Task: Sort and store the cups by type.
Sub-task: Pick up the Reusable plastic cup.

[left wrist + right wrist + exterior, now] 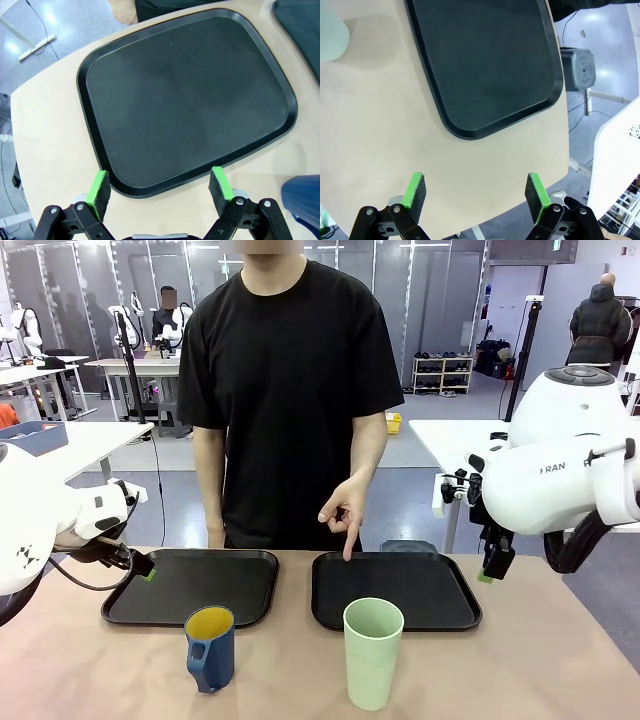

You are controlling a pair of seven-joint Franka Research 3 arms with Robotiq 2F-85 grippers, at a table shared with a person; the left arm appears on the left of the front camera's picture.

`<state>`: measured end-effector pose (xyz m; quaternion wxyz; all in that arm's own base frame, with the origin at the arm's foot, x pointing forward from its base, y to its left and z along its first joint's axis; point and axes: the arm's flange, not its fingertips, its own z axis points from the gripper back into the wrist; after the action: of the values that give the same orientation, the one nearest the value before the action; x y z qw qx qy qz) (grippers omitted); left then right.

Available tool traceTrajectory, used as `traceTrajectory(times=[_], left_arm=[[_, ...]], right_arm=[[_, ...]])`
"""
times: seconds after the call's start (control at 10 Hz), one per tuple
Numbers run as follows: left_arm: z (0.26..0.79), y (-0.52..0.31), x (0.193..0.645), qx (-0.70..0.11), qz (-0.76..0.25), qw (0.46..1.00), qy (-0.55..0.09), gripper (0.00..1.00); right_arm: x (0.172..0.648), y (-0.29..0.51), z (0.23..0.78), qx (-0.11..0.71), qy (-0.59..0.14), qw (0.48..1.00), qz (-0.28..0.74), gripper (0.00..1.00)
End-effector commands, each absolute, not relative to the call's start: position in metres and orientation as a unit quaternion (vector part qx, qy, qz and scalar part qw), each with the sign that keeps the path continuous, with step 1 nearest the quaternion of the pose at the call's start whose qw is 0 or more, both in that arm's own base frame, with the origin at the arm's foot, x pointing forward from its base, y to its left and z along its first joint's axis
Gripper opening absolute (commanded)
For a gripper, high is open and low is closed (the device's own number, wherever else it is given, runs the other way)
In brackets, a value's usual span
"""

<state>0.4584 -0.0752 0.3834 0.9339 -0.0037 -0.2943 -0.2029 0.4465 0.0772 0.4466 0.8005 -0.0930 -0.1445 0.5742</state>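
The pale green tumbler (373, 652) stands upright on the table in front of the right black tray (440, 612); its edge shows in the right wrist view (331, 31). The dark blue mug (211, 647) with yellow inside stands in front of the left black tray (170, 595); a sliver of it shows in the left wrist view (302, 196). My left gripper (160, 186) hovers open over the left tray's (190, 95) near-left corner. My right gripper (476, 192) hangs open above bare table beside the right tray (485, 60). The person's hand (345, 512) points a finger down at the right tray.
The person stands at the far side, between the two trays. A dark object (408, 546) lies behind the right tray. The table edge (567, 150) runs close to my right gripper. Bare tabletop lies between and around the cups.
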Motion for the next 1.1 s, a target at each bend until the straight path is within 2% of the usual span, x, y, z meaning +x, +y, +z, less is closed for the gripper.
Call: traceTrajectory(times=[0.0, 0.8, 1.0], left_arm=[[0.384, -0.075, 0.459, -0.003, -0.203, 0.934, -0.295, 1.0], [0.384, -0.075, 0.459, -0.003, -0.203, 0.934, -0.295, 1.0], [0.384, -0.075, 0.459, -0.003, -0.203, 0.934, -0.295, 1.0]], right_arm=[[0.445, 0.068, 0.446, -0.097, -0.144, 0.783, 0.597, 1.0], [0.445, 0.076, 0.442, -0.097, -0.136, 0.783, 0.599, 1.0], [0.437, 0.07, 0.425, -0.094, -0.09, 0.75, 0.648, 1.0]])
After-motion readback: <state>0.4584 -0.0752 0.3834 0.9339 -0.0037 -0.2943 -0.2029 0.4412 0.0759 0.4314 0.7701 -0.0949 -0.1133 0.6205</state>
